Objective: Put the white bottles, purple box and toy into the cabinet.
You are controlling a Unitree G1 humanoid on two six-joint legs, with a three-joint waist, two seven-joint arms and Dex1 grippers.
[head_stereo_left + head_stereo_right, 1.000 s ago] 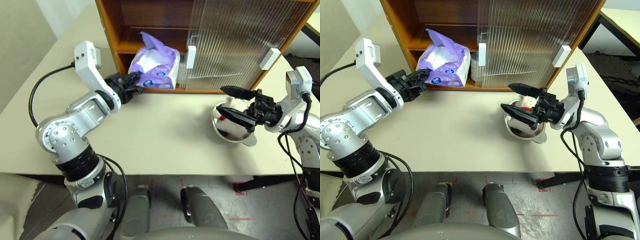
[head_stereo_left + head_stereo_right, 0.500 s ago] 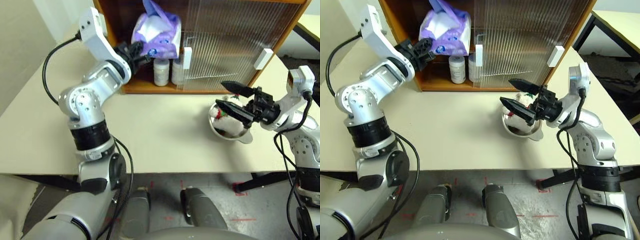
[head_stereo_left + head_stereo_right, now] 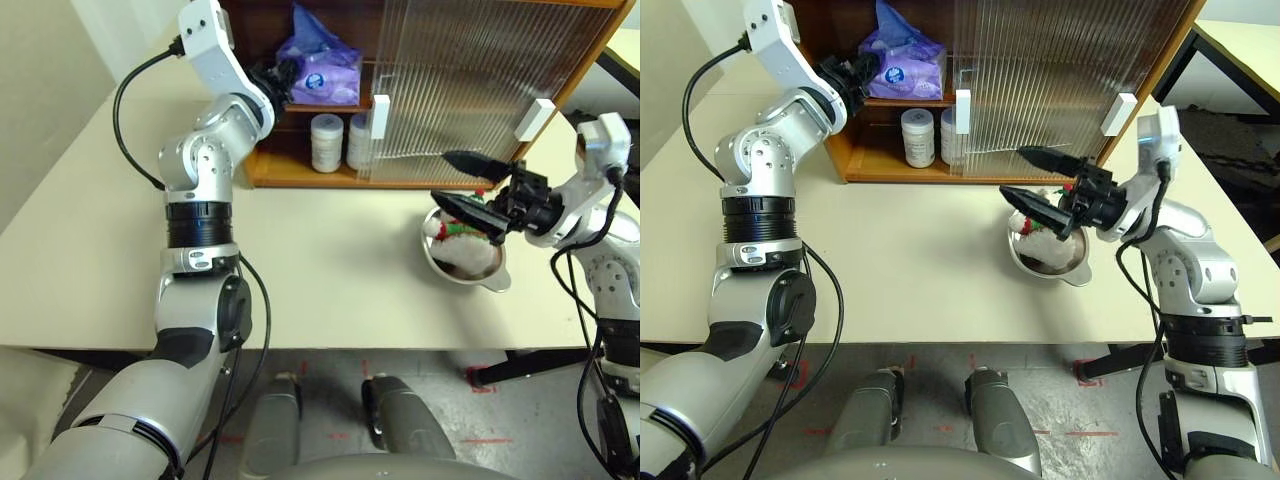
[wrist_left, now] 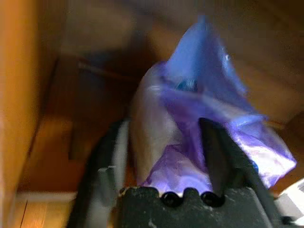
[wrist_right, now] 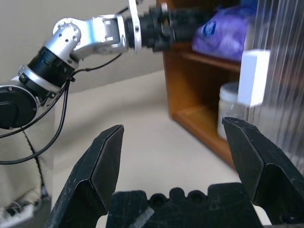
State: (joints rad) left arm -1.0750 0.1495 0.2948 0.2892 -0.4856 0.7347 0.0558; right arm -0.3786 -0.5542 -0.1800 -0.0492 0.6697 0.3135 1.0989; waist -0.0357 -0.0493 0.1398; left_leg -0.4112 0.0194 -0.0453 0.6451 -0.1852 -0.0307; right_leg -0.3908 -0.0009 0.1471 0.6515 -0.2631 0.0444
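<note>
Two white bottles [image 3: 342, 142] standing on lower shelf of cabinet [image 3: 262, 167]. Purple box [image 3: 322, 72] resting on upper shelf, flanked by spread fingers of left gripper [image 3: 283, 76], seemingly just released. Toy [image 3: 455, 232] left to move, lying in metal dish [image 3: 492, 277] on table [image 3: 330, 270], in front of cabinet. Right gripper [image 3: 458, 182] agape, empty, above dish.

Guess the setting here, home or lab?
Probably a lab or test room staged like a home: a plain beige table with a wooden cabinet set on it, and taped red marks on a bare concrete floor.
</note>
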